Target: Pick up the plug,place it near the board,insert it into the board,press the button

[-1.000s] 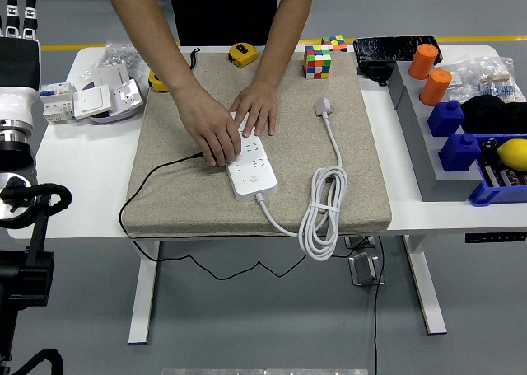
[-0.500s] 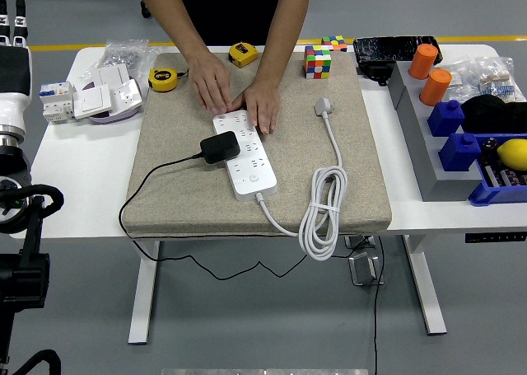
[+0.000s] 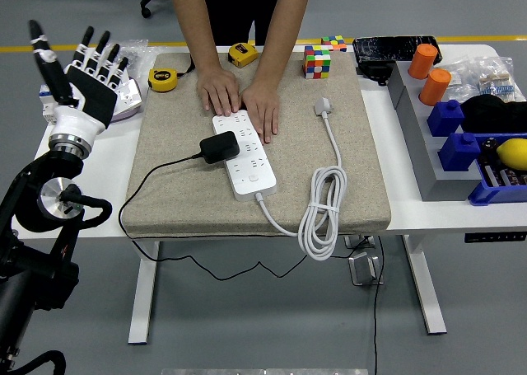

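At nine o'clock the left hand (image 3: 82,78) hovers over the table's (image 3: 90,173) edge, fingers spread, holding nothing. At centre, the black plug (image 3: 220,147) sits in the white board (image 3: 244,156); a person's hands (image 3: 240,101) press the board's twelve o'clock end.

One white power strip (image 3: 244,156) lies at the centre of the frame with one black plug (image 3: 220,147) seated in it, and one coiled white cable (image 3: 323,206) ending in one white plug (image 3: 323,105) sits to its right. Along the top are two yellow tape measures (image 3: 164,79) (image 3: 242,54), two colour cubes (image 3: 318,62) (image 3: 333,42), and two person's hands (image 3: 219,91) (image 3: 262,110) resting flat. At the right are two orange cylinders (image 3: 424,61) (image 3: 436,86) and two blue blocks (image 3: 447,117) (image 3: 460,151), and one robot hand (image 3: 89,82) with five spread fingers stands at the upper left.
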Tool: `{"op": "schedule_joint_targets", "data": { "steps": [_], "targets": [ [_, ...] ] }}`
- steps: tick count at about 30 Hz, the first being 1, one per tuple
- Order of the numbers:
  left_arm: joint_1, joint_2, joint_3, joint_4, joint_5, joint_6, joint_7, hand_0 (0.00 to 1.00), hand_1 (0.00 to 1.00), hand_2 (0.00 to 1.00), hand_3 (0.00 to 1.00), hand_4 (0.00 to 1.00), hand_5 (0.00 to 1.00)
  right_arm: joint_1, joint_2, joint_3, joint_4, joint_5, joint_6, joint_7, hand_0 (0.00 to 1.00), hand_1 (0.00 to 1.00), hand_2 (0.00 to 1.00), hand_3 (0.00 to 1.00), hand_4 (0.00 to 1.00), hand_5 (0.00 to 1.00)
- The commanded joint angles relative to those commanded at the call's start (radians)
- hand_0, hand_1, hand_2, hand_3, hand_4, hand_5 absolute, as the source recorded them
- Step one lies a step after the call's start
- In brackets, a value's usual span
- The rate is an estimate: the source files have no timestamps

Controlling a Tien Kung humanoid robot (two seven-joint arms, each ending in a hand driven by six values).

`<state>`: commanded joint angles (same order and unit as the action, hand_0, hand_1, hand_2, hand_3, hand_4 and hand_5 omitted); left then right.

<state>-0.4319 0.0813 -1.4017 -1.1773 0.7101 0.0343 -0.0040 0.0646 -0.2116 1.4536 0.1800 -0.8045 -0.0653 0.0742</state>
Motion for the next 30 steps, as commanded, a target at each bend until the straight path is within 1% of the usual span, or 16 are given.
{"op": "schedule_joint_targets", "data": {
  "steps": [2, 5, 6, 7, 8, 10, 12, 13, 15, 18, 20, 21, 22, 26, 29, 30],
  "targets": [
    [-0.029, 0.019, 0.073, 0.032, 0.091, -0.004, 0.014, 0.883, 0.901, 0.861, 0.885, 0.998, 0.286, 0.002, 0.0, 0.0, 0.0, 0.001, 0.0, 0.0, 0.97, 0.915, 0.859, 0.856, 0.998, 0.915],
    [-0.073, 0.031, 0.166, 0.079, 0.208, -0.033, 0.034, 0.883, 0.901, 0.861, 0.885, 0.998, 0.286, 0.003, 0.0, 0.001, 0.0, 0.002, 0.0, -0.001, 0.97, 0.915, 0.859, 0.856, 0.998, 0.915],
    [-0.084, 0.033, 0.192, 0.093, 0.247, -0.04, 0.039, 0.923, 0.958, 0.917, 0.905, 0.998, 0.227, 0.003, 0.0, 0.002, 0.0, 0.001, 0.0, -0.002, 0.971, 0.915, 0.859, 0.857, 0.998, 0.916],
    [-0.098, 0.033, 0.222, 0.112, 0.286, -0.045, 0.043, 0.923, 0.958, 0.917, 0.905, 0.998, 0.227, 0.004, 0.0, 0.003, 0.0, 0.0, 0.0, -0.002, 0.971, 0.915, 0.859, 0.857, 0.998, 0.916],
    [-0.113, 0.031, 0.256, 0.134, 0.332, -0.046, 0.045, 0.923, 0.958, 0.917, 0.905, 0.998, 0.227, 0.004, 0.0, 0.003, 0.0, 0.0, 0.0, -0.003, 0.971, 0.915, 0.859, 0.857, 0.998, 0.916],
    [-0.125, 0.029, 0.292, 0.156, 0.409, -0.044, 0.046, 0.923, 0.958, 0.917, 0.905, 0.998, 0.227, 0.004, 0.0, 0.004, 0.0, -0.001, 0.0, -0.003, 0.971, 0.915, 0.859, 0.857, 0.998, 0.916],
    [-0.15, 0.016, 0.356, 0.209, 0.5, -0.032, 0.044, 0.948, 0.976, 0.927, 0.902, 0.998, 0.219, 0.005, -0.001, 0.004, 0.0, -0.002, 0.0, -0.003, 0.971, 0.915, 0.859, 0.856, 0.998, 0.916],
    [-0.155, 0.012, 0.374, 0.225, 0.539, -0.028, 0.043, 0.948, 0.976, 0.927, 0.902, 0.998, 0.219, 0.006, -0.001, 0.004, 0.0, -0.001, 0.0, -0.002, 0.971, 0.915, 0.859, 0.856, 0.998, 0.916],
    [-0.167, -0.003, 0.409, 0.269, 0.624, -0.002, 0.04, 0.948, 0.976, 0.927, 0.902, 0.998, 0.219, 0.007, -0.001, 0.003, 0.0, -0.002, 0.0, -0.002, 0.971, 0.915, 0.859, 0.856, 0.998, 0.916],
    [-0.179, -0.022, 0.436, 0.328, 0.754, 0.045, 0.034, 0.957, 0.984, 0.928, 0.896, 0.998, 0.235, 0.008, -0.001, 0.002, 0.0, -0.001, 0.001, -0.001, 0.971, 0.915, 0.859, 0.856, 0.998, 0.917],
    [-0.188, -0.034, 0.44, 0.362, 0.838, 0.079, 0.026, 0.957, 0.984, 0.928, 0.896, 0.998, 0.235, 0.008, -0.001, 0.003, 0.0, -0.003, 0.001, -0.002, 0.971, 0.915, 0.859, 0.856, 0.998, 0.917],
    [-0.19, -0.037, 0.441, 0.37, 0.877, 0.087, 0.024, 0.957, 0.984, 0.928, 0.896, 0.998, 0.235, 0.008, -0.001, 0.003, 0.0, -0.004, 0.001, -0.002, 0.971, 0.915, 0.859, 0.856, 0.998, 0.917],
    [-0.199, -0.047, 0.44, 0.392, 0.923, 0.104, 0.022, 0.957, 0.984, 0.928, 0.896, 0.998, 0.235, 0.007, -0.001, 0.003, 0.0, -0.004, 0.001, -0.002, 0.971, 0.915, 0.859, 0.856, 0.998, 0.917],
    [-0.22, -0.07, 0.434, 0.448, 1.085, 0.129, 0.02, 0.954, 0.982, 0.912, 0.881, 0.998, 0.246, 0.009, -0.002, 0.001, 0.0, -0.003, 0.002, -0.002, 0.971, 0.914, 0.859, 0.857, 0.998, 0.917],
    [-0.229, -0.081, 0.441, 0.478, 1.215, 0.14, 0.02, 0.954, 0.982, 0.912, 0.881, 0.998, 0.246, 0.012, -0.002, -0.001, 0.0, -0.002, 0.002, 0.0, 0.971, 0.914, 0.859, 0.857, 0.998, 0.917],
    [-0.232, -0.081, 0.445, 0.491, 1.261, 0.149, 0.021, 0.848, 0.824, 0.788, 0.813, 0.998, 0.258, 0.013, -0.002, -0.001, 0.0, -0.002, 0.002, 0.0, 0.97, 0.914, 0.86, 0.857, 0.998, 0.916]
  ]
}}
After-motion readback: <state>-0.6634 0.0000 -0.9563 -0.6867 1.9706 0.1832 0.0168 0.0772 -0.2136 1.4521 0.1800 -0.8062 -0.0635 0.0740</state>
